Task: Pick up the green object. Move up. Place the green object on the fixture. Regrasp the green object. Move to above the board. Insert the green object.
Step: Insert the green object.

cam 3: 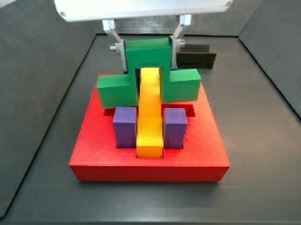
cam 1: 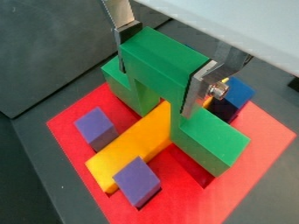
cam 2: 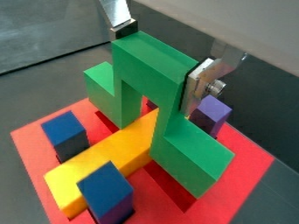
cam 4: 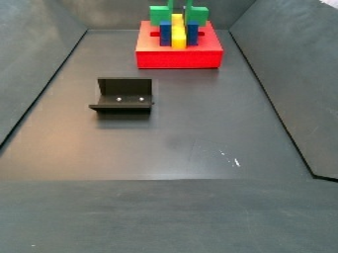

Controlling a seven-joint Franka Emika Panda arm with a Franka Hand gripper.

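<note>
The green object (cam 1: 158, 57) is held just above the red board (cam 1: 263, 140), its raised centre straddling the long yellow bar (cam 1: 135, 144) and its wings down on both sides. My gripper (cam 1: 160, 66) is over the board, its silver fingers (cam 1: 201, 80) pressed against both sides of the raised centre. Both wrist views show this grip; it also shows in a wrist view (cam 2: 160, 59). In a side view the gripper (cam 3: 147, 42) sits over the green object (cam 3: 115, 88) at the board's (cam 3: 147, 163) far end. The fixture (cam 4: 123, 96) stands apart on the floor, with nothing on it.
Purple blocks (cam 3: 123, 123) (cam 3: 177, 123) flank the yellow bar (cam 3: 150, 110) on the board. A blue block (cam 1: 237, 94) stands beside the gripper's finger. The board (cam 4: 179, 54) sits at the far end of the dark walled floor.
</note>
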